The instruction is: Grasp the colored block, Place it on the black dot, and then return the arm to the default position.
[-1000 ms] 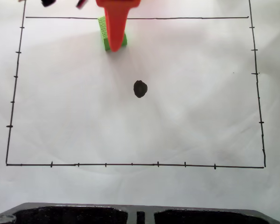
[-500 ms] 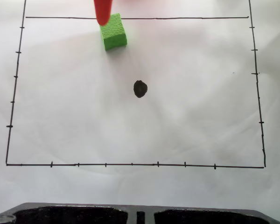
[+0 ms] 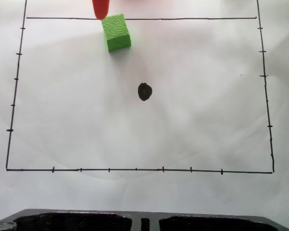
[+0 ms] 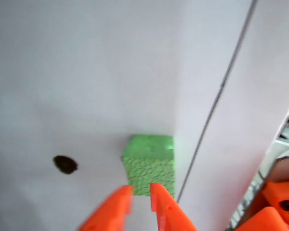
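Note:
The green colored block [image 3: 116, 32] rests on white paper just below the top border line, up and to the left of the black dot [image 3: 144, 91]. One orange finger [image 3: 100, 8] of the arm pokes in from the top edge, just left of the block's upper corner. In the wrist view the gripper [image 4: 140, 190] hovers just short of the colored block [image 4: 150, 162]. Its two orange fingertips are nearly together, the gap narrower than the block, with nothing between them. The black dot [image 4: 65, 164] lies left of the block there.
A hand-drawn black border [image 3: 135, 169] with tick marks frames the paper. A dark tray-like object [image 3: 86, 221] runs along the bottom edge of the fixed view. Orange arm parts [image 4: 274, 207] fill the wrist view's lower right corner.
The orange gripper, which covered the block a second ago, has drawn back toward the top edge. The block stays in the same spot, now fully uncovered.

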